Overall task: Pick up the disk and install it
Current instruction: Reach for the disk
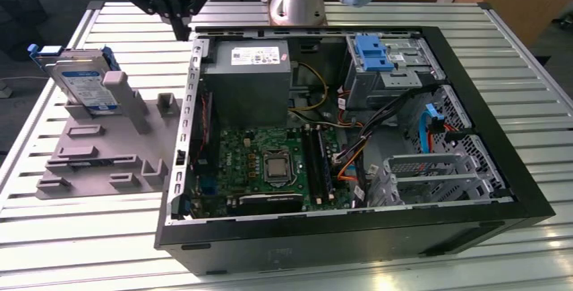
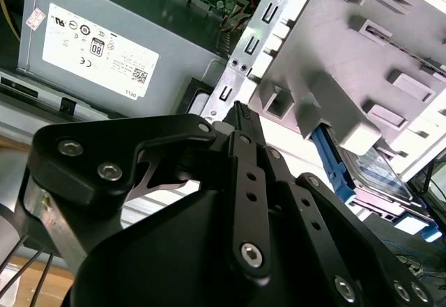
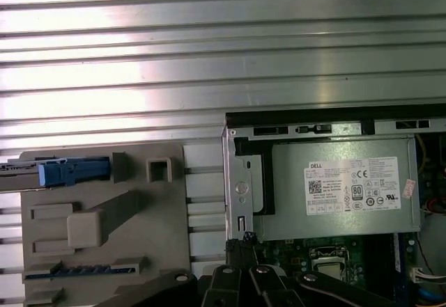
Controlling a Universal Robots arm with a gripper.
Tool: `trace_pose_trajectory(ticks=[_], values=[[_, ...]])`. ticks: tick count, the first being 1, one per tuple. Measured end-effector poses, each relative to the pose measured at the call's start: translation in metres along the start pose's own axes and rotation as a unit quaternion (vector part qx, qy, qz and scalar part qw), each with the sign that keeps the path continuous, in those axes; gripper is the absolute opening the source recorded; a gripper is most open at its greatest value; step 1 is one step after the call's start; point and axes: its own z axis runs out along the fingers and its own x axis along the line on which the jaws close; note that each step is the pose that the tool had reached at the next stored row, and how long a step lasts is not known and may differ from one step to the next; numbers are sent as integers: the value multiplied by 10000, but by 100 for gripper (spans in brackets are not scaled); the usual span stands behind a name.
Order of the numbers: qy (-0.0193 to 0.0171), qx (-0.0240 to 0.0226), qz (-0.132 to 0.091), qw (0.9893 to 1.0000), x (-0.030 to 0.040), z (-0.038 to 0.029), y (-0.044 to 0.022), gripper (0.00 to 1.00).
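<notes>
The disk (image 1: 83,84), a silver drive with a white-and-blue label in a blue frame, stands on edge in a grey stand (image 1: 98,150) on the exterior view's left. In the wrist views I see its blue frame edge (image 3: 70,172) and its metal face (image 2: 382,173) behind the stand. My gripper (image 1: 184,31) hangs above the far left corner of the open computer case (image 1: 358,237), to the right of the disk and apart from it. Its black fingers (image 2: 240,122) meet at the tips, shut and holding nothing, over the case's corner bracket (image 3: 240,206).
Inside the case are a grey power-supply box (image 1: 251,76), a green motherboard (image 1: 268,163), cables, and a blue bracket (image 1: 374,51) on the drive bay at the far right. Everything rests on a slatted metal table (image 1: 90,244). The arm's base (image 1: 296,3) stands behind the case.
</notes>
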Motion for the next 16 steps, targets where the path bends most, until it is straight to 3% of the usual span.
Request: trace_pose_trajectory(ticks=[16], values=[[0, 0, 0, 10000, 64, 7, 4, 11]])
